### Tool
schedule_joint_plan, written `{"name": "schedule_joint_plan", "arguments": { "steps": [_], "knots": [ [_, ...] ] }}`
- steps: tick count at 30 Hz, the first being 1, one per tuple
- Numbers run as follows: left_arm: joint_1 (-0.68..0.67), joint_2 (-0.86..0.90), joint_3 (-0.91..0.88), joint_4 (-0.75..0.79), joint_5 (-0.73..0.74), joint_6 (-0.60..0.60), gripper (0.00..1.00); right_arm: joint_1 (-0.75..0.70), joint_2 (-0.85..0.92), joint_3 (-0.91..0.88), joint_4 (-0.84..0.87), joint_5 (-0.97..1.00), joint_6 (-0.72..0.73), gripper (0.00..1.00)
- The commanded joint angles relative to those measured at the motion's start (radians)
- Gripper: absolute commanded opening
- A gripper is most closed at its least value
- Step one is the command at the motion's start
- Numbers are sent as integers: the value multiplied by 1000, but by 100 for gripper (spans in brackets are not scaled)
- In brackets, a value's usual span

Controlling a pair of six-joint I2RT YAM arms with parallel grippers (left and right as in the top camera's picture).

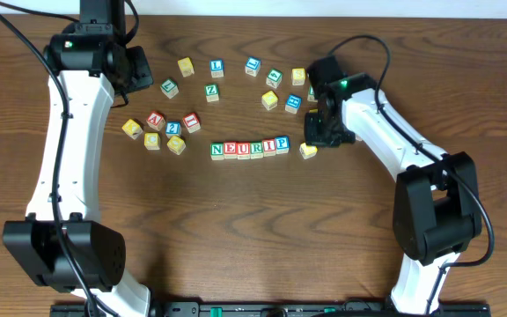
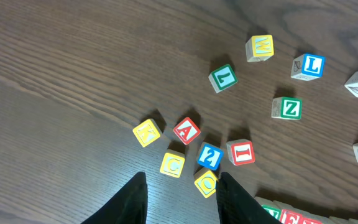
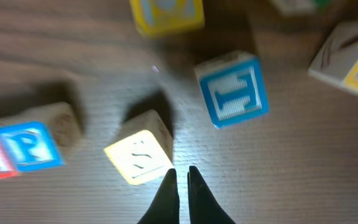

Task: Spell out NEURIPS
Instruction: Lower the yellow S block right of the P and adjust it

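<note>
A row of pale cubes reading N, E, U, R, I, P (image 1: pixel 249 148) lies mid-table. A yellow-faced cube (image 1: pixel 308 151) sits just right of the P, a small gap away and turned askew. My right gripper (image 1: pixel 318 141) hovers right beside it. In the right wrist view this gripper (image 3: pixel 183 175) is shut on nothing. There the yellow-faced cube (image 3: pixel 138 155) lies just left of the fingertips and the blue P cube (image 3: pixel 30 146) farther left. My left gripper (image 1: pixel 148 72) is at the back left, and in its wrist view the left gripper (image 2: pixel 182 186) is open and empty.
Spare cubes lie scattered at the back: L (image 1: pixel 216 66), Z (image 1: pixel 211 91), and a cluster around a red A (image 1: pixel 155 120) on the left. More cubes (image 1: pixel 271 99) sit just behind the right gripper. A blue-faced cube (image 3: pixel 232 90) is close to its fingertips.
</note>
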Motion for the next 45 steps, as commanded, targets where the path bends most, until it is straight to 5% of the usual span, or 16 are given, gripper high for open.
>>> {"name": "schedule_joint_plan", "arguments": {
  "steps": [1,45],
  "knots": [
    [0,18,-6,-3,6,6,36,-3,-2,-43,11,20,2,2],
    [0,19,-6,-3,6,6,36,76,11,-135,240,-19,40,2]
  ]
}}
